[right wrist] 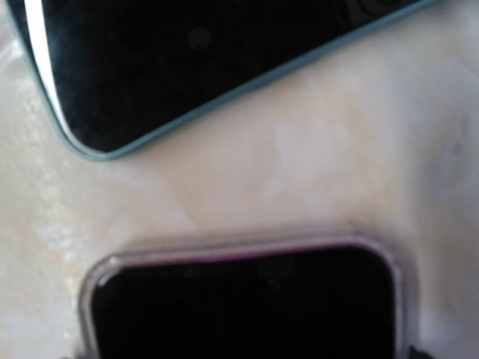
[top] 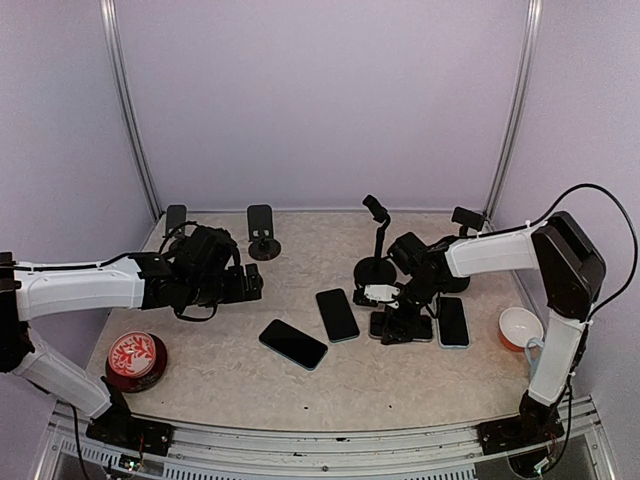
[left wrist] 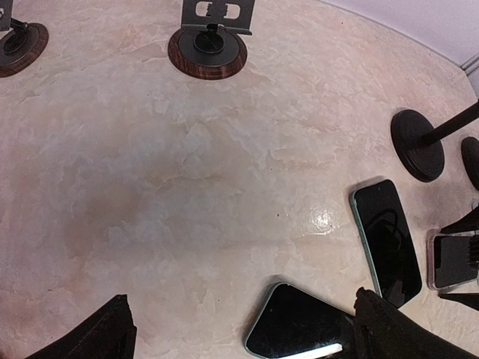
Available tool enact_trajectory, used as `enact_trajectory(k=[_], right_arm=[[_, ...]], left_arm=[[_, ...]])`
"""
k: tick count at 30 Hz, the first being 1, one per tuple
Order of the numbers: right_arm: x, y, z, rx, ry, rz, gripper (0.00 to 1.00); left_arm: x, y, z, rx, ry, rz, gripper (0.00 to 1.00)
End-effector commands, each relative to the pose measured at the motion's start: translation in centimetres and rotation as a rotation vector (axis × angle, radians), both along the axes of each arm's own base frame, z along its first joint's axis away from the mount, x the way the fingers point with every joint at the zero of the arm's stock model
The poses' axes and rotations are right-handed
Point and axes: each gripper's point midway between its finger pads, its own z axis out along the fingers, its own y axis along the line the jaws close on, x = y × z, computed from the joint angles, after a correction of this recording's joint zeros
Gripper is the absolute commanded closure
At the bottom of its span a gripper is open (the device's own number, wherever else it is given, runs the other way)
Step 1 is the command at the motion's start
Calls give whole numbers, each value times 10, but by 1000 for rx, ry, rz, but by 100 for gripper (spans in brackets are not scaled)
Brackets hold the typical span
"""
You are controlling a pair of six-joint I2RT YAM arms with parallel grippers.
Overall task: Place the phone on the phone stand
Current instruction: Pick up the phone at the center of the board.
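Note:
Several dark phones lie flat on the table. One phone in a clear case [top: 382, 325] [right wrist: 239, 307] lies between the fingers of my right gripper [top: 402, 322] [right wrist: 243, 353], which straddles it with jaws wide; I cannot tell whether the fingers touch it. A teal-edged phone [top: 337, 314] [right wrist: 194, 60] lies just beyond it. A phone stand with a brown base [top: 263, 240] [left wrist: 207, 48] and a black stand on a round base [top: 375, 268] [left wrist: 418, 146] stand further back. My left gripper [top: 250, 285] [left wrist: 251, 336] hovers open with nothing held, above another phone [top: 293, 343] [left wrist: 303, 325].
A second brown-based stand [top: 175, 218] [left wrist: 19, 45] is at the back left. One more phone [top: 453, 321] lies right of my right gripper. A red bowl [top: 135, 358] sits front left, a white and orange cup [top: 520, 328] at the right edge. Walls close in the back and sides.

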Motion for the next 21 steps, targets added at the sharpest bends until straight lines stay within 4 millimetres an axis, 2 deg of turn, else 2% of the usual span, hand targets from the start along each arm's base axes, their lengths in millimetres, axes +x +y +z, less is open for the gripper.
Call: enact_trajectory(k=[1,5,12,17,21], right_arm=[[-4,-4,-19,-20,40,-1,8],[-4,-1,-19,-8,39,4,11],[-4,4,-17,20,44,16,22],[0,11,-6,60,20,20,35],[4,20,15,123,-15,27,46]], left_arm=[[-6,0,2,-11,1,-3,1],[-6,-1,2,-15,2,-2,1],[-7,-3,2,-16,0,-8,1],[-7,-3,2,-16,1,-8,1],[-8,-5,3,-19,0,-11,1]])
